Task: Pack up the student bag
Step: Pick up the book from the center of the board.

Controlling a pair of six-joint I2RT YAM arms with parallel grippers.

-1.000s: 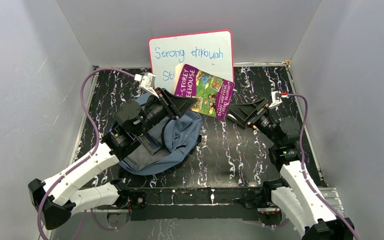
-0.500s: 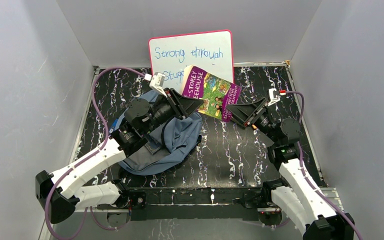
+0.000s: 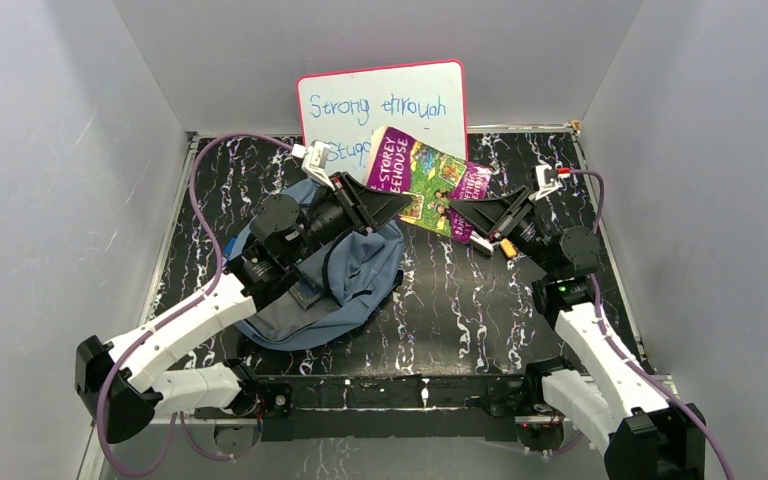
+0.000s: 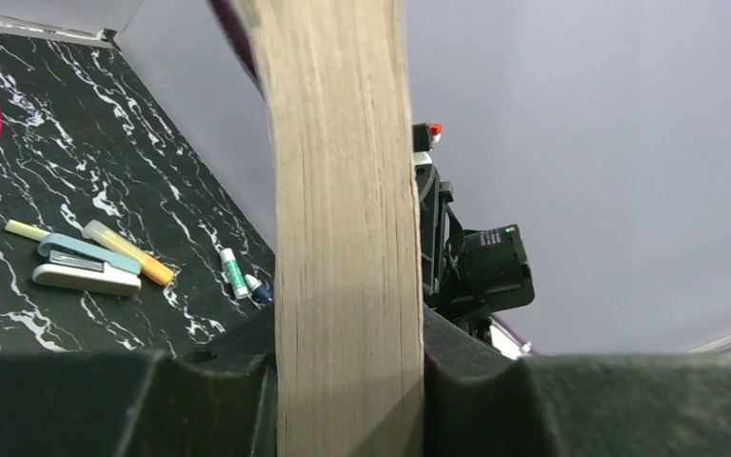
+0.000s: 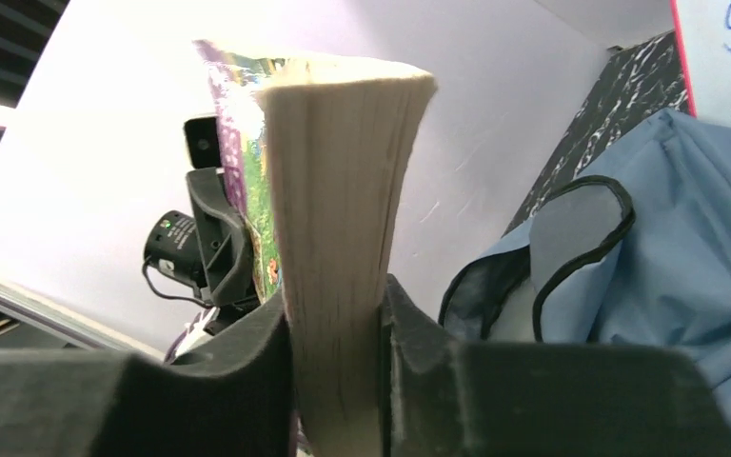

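Top external — book (image 3: 425, 185) clamped edgewise, student bag (image 3: 358, 280) beside.

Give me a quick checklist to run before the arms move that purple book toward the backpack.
1. Left gripper clamped on the book: ok, page edge pinched on both sides.
2. Right gripper clamped on the opposite end: ok.
3. Book lifted off the table: ok, held in front of the whiteboard.
4. Book above the student bag: not ok, it hangs mostly beyond the bag's far right side.
5. Bag mouth open wide enough: cannot tell, the left arm covers much of it.
6. Stapler and highlighter out of the path: cannot tell.
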